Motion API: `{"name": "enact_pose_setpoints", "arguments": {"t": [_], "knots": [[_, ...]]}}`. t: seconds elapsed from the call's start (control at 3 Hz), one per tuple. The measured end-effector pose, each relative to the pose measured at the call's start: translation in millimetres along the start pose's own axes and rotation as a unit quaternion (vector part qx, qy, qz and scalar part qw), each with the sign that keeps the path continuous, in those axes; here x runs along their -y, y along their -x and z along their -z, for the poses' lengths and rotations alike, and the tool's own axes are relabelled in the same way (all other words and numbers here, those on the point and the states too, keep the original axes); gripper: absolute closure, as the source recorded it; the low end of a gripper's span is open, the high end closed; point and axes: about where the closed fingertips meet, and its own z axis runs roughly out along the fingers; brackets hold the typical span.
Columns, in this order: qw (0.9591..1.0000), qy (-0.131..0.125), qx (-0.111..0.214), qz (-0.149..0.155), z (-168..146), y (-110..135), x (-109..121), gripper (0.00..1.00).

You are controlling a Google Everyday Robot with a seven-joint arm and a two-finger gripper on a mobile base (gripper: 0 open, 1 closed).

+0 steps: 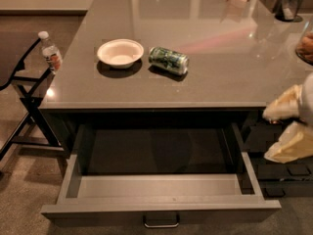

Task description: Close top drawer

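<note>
The top drawer [161, 207] is pulled far out below the grey countertop [220, 67]. It is wide and shallow, dark grey outside and lighter grey inside, and nothing lies in it. Its small silver bar handle [161, 223] sits centred on the front, at the bottom edge of the camera view. My gripper [279, 129] is at the right edge of the view, beside the drawer's right side and above its front corner, touching nothing. Its two cream fingers [289, 148] stand apart and hold nothing.
A white bowl [120, 53] and a green can [168, 60] lying on its side are on the countertop. A water bottle [50, 53] stands on a black folding stand at the left. Dark lower drawers [283, 175] are at the right, behind my gripper.
</note>
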Motion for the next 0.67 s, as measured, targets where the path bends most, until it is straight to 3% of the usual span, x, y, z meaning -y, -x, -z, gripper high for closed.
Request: {"name": "enact_pose_setpoints", "arguments": {"t": [0.33,0.67], "knots": [[0.9982,0.054,0.024,-0.007,-36.4,-21.4,-50.0,0.65],[0.9978,0.061,0.022,-0.008,-41.0,-23.1,-54.4,0.88]]}}
